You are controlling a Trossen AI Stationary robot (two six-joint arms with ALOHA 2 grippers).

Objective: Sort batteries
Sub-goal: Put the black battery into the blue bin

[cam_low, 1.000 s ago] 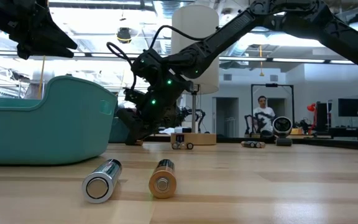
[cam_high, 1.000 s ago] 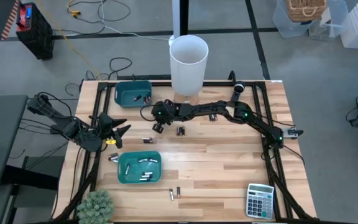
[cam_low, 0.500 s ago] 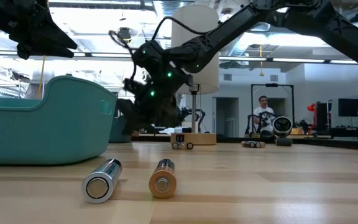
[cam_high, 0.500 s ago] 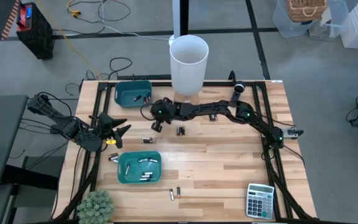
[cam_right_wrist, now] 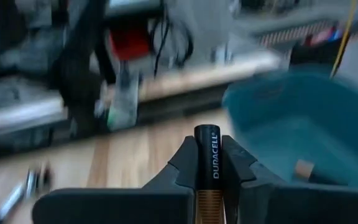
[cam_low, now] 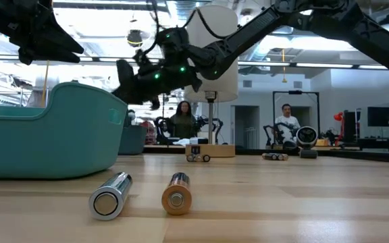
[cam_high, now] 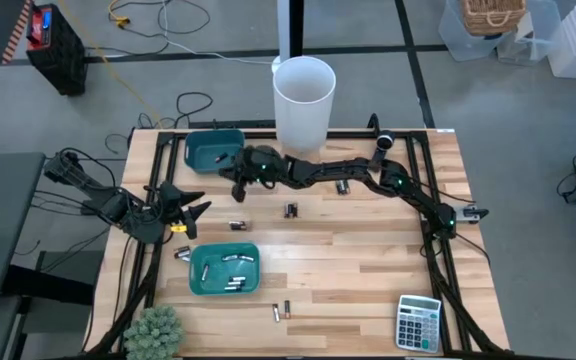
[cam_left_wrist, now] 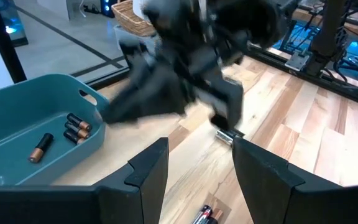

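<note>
From above, the right pincer [cam_high: 238, 185] has swung from mid-surface toward the far teal bin [cam_high: 200, 152]. At surface level it has risen, now above that bin's rim. Its wrist camera shows it clenched on a Duracell battery [cam_right_wrist: 206, 163]. The left pincer [cam_high: 190, 205], released, waits unmoved near the bin.

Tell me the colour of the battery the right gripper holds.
Black with a copper end, the battery shows best in the right wrist view.

I see a pale, smooth wooden table [cam_high: 368, 250], matt teal plastic bins [cam_high: 225, 270], shiny metal-cased batteries [cam_low: 111, 196], and matt black fingers [cam_right_wrist: 241, 163] on a glossy black-and-copper battery [cam_right_wrist: 206, 163].
</note>
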